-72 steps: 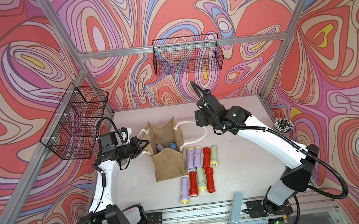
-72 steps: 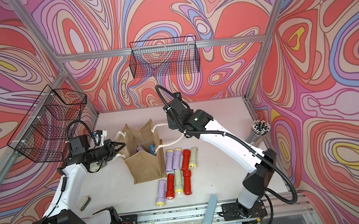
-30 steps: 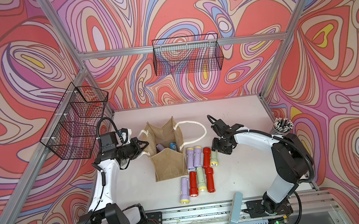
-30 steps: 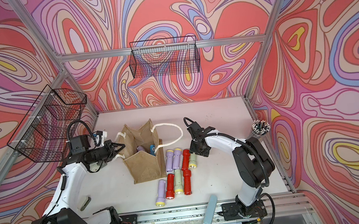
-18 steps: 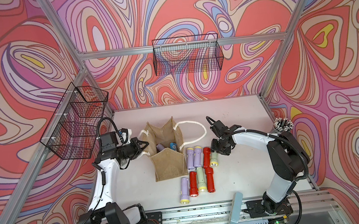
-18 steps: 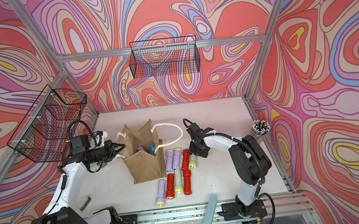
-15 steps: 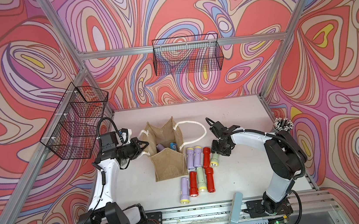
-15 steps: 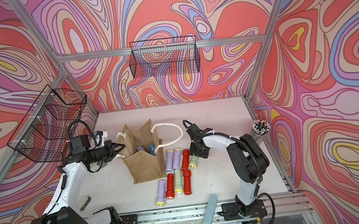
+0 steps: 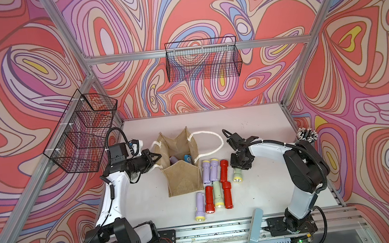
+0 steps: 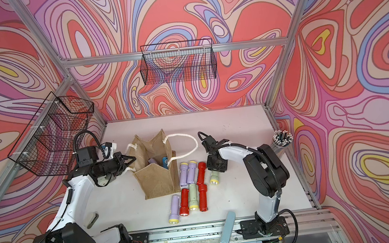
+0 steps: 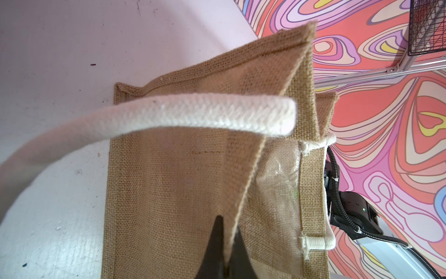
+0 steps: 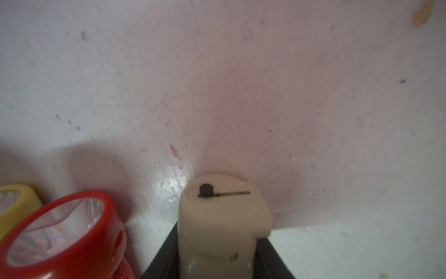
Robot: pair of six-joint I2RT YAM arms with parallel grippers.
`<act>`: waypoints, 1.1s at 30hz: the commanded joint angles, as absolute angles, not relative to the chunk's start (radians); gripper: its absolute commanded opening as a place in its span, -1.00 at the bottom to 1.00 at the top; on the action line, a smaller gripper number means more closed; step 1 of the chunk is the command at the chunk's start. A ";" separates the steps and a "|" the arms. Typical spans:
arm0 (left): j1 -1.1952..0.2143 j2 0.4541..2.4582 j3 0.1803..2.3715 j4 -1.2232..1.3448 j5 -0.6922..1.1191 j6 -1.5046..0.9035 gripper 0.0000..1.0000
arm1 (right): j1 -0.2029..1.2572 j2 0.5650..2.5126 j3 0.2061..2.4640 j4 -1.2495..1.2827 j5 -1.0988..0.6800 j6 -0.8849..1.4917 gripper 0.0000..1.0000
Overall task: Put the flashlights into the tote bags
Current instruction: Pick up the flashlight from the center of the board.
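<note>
Right gripper (image 12: 224, 233) is pinching pale green flashlight (image 9: 237, 174) by both sides near its tail. It is lying on table (image 9: 270, 193), right of red flashlight (image 9: 224, 170) and tote bag (image 9: 182, 177). Left gripper (image 9: 156, 159) is clamping the bag's left rim, mouth open. Tail-end grip, so probably best lifting slowly and clearing the red one.

Both top views look down from high over the front edge toward the back wall (image 9: 210, 95), with the whole surface (image 9: 258, 125) in frame and nearly identical coverage. The left wrist camera sits close against the tote bag (image 11: 173, 188), looking along its side. The right wrist camera hangs just above the surface, close behind a pale flashlight (image 12: 224, 217) — both things also show, small, in both top views.
</note>
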State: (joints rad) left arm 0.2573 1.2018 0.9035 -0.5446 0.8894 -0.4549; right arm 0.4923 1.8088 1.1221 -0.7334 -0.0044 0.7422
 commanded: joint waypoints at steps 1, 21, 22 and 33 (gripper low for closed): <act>0.269 1.216 0.931 -0.571 0.873 -0.434 -1.00 | 0.492 1.862 1.093 -0.775 0.042 0.739 -0.22; 0.269 1.215 0.927 -0.579 0.871 -0.429 -1.00 | 0.491 1.877 1.082 -0.712 0.072 0.782 -0.10; 0.269 1.215 0.927 -0.580 0.871 -0.429 -1.00 | 0.492 1.878 1.081 -0.709 0.071 0.785 -0.14; 0.269 1.218 0.928 -0.582 0.869 -0.427 -1.00 | 0.493 1.852 1.117 -0.774 0.111 0.744 -0.69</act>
State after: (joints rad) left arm 0.2619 1.2079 0.9035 -0.5514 0.8894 -0.4480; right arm 0.4980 1.8145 1.1267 -0.7326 0.0704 0.7601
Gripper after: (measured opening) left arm 0.057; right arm 0.388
